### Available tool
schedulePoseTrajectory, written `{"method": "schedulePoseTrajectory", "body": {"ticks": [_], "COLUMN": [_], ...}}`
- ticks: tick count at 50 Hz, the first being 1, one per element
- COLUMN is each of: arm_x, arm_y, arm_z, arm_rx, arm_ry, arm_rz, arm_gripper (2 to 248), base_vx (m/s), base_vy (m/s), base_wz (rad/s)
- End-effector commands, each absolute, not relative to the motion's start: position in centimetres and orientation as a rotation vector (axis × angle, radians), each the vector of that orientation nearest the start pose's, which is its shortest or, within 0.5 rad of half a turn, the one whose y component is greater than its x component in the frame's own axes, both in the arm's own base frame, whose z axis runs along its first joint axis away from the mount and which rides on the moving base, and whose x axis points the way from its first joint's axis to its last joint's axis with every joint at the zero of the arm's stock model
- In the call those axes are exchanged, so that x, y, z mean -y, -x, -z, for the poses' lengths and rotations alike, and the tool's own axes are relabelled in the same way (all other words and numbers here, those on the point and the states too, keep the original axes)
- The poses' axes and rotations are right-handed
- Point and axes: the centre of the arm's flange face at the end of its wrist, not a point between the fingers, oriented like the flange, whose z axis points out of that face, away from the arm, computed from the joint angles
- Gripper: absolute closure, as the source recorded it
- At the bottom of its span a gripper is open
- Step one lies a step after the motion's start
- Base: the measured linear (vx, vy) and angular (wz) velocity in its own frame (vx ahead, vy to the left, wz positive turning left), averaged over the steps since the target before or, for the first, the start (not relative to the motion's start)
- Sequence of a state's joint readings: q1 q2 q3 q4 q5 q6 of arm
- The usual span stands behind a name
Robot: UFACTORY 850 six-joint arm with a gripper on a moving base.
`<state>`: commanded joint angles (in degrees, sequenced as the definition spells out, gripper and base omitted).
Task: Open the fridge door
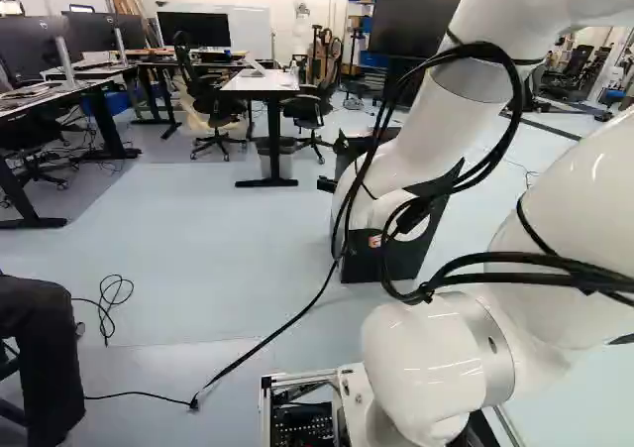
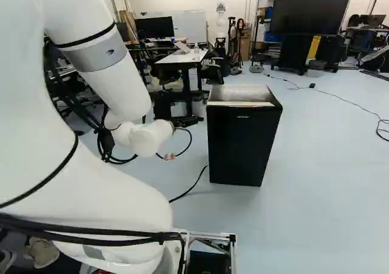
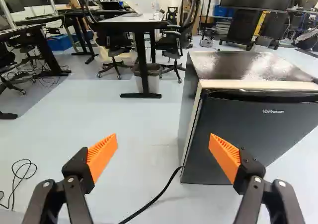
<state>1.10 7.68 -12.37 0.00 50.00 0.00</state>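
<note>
Open gripper is hanging near the shut mini fridge

At the lower left of the right base view, your arm is rising. Your gripper's orange pads are standing wide apart, holding nothing. Your black fridge door is sitting closed, right of that view's middle. Beyond, a white-topped desk is standing at upper middle, a large screen at upper right.

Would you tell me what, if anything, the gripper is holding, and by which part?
Nothing is held: the gripper is open, with the fridge ahead.
</note>
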Motion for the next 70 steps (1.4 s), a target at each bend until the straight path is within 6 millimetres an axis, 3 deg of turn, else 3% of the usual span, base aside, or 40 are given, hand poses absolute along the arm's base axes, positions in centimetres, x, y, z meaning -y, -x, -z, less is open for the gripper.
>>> {"method": "schedulePoseTrajectory", "body": {"ticks": [27, 70], "arm_x": [-1.3, -2.0], "arm_y": [-35.7, -39.9], "arm_z": [-37.2, -33.4], "arm_rx": [-0.019, -0.264], "arm_ry": [2.569, 2.648], "arm_rz": [1.787, 1.732], "arm_gripper": [3, 3], "base_vx": [0.0, 0.0], "base_vy": [0.0, 0.0], "base_wz": [0.0, 0.0]}}
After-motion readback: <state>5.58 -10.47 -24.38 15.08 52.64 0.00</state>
